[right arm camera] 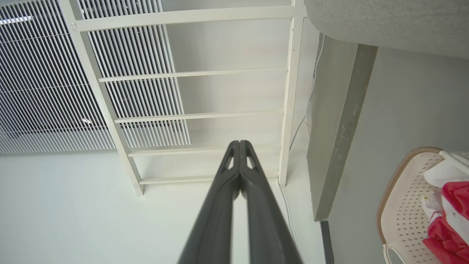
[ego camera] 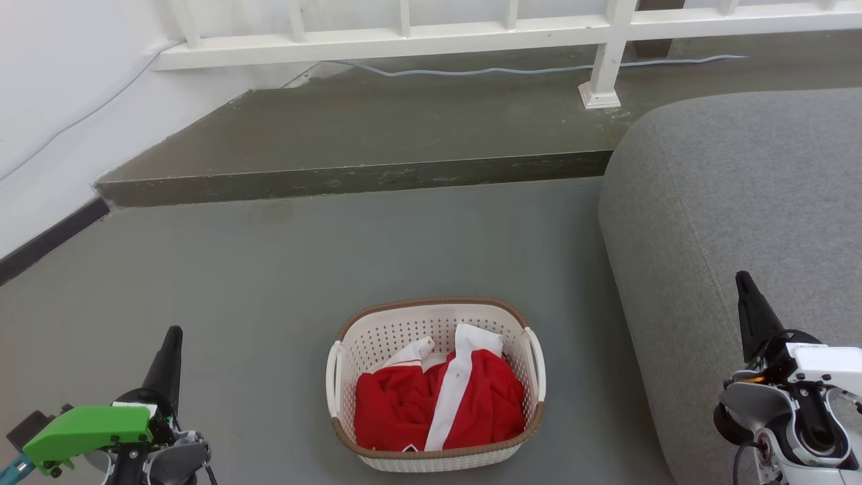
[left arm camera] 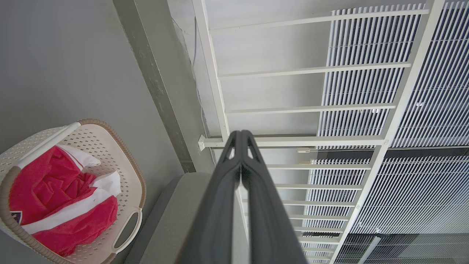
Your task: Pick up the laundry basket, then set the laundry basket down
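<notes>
Laundry basket (ego camera: 397,333) stands upright on the floor (ego camera: 236,283), low and centre in the head view, between the two claws and apart from both. One basket. Rounded-rectangular, cream-white plastic, walls pierced with rows of small holes. Brown woven-look rim (ego camera: 431,302) runs round the top. Two white loop handles (ego camera: 333,377), one on each short side. In the left wrist view the basket (left arm camera: 106,146) sits at the lower left; in the right wrist view (right arm camera: 403,190) at the lower right, cut off by the edge.

Inside: one crumpled red garment (ego camera: 404,404), soft cloth, with white bands and a white collar, covering the bottom and lying below the rim.

Floor smooth, matt grey. Grey sofa (ego camera: 741,202), coarse fabric with a rounded corner, near the basket's right side, a strip of floor between them. Behind, one raised step (ego camera: 377,128), darker, scuffed along its edge. On it a white railing (ego camera: 404,44) of flat bars, and one thin pale cable (ego camera: 471,69) trailing at its foot.

Left claw (ego camera: 173,337), lower left: two dark fingers pressed together, nothing held; its wrist view (left arm camera: 241,134) shows the tips meeting. Right claw (ego camera: 744,283), over the sofa: likewise closed and empty, tips touching (right arm camera: 239,143).
</notes>
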